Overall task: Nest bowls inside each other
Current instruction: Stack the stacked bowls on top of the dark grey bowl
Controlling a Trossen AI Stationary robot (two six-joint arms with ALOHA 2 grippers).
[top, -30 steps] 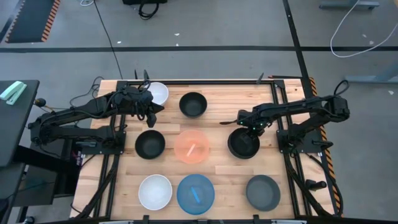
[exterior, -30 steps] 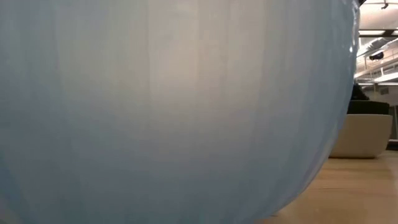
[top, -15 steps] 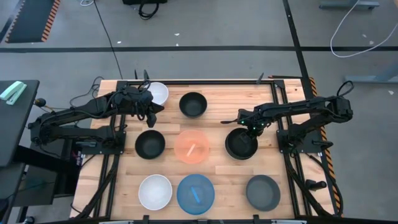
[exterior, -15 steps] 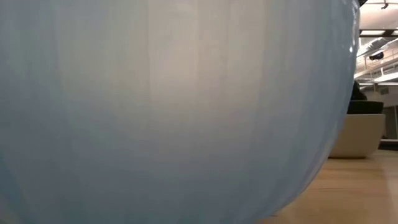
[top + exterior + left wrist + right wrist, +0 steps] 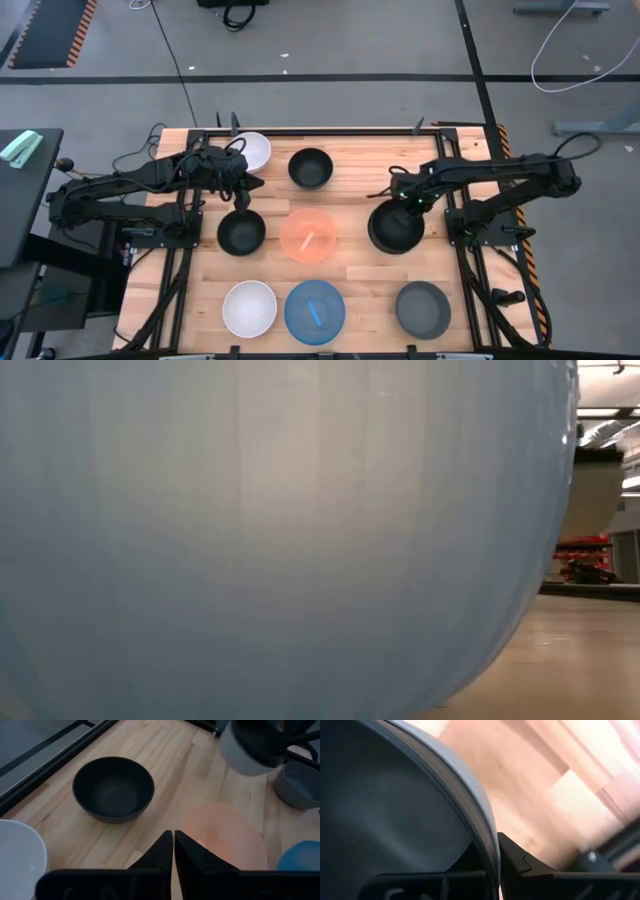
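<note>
Near edge of the table [image 5: 350, 140] in the high view, three bowls in a row: white bowl [image 5: 249, 308], blue bowl [image 5: 314, 311] (something small and pale lies inside it, can't tell what), grey bowl [image 5: 422, 308]. The low view is almost entirely filled by the blue bowl's translucent wall [image 5: 280, 530], so neither arm nor any other bowl shows there; only a strip of tabletop and room at one side.

Middle row: black bowl [image 5: 241, 232], translucent salmon-pink bowl [image 5: 308, 234] with a pale streak inside, then a dark bowl with a grey rim [image 5: 396, 228]. The right gripper [image 5: 403, 199] is clamped on that bowl's far rim; in the right wrist view the rim [image 5: 470, 815] runs between the fingers [image 5: 520, 860], one inside, one outside. That view is too close to say whether it is one bowl or a nested pair (the left wrist view shows it pale grey outside [image 5: 250, 750], apparently lifted off the table).

Far row: second white bowl [image 5: 252, 150] and another black bowl [image 5: 310, 167]. The left gripper [image 5: 244, 193] sits between the far white bowl and the middle black bowl, fingers [image 5: 162, 852] pressed together, holding nothing. Its wrist view cuts off the white, blue and grey bowls at the edges.
</note>
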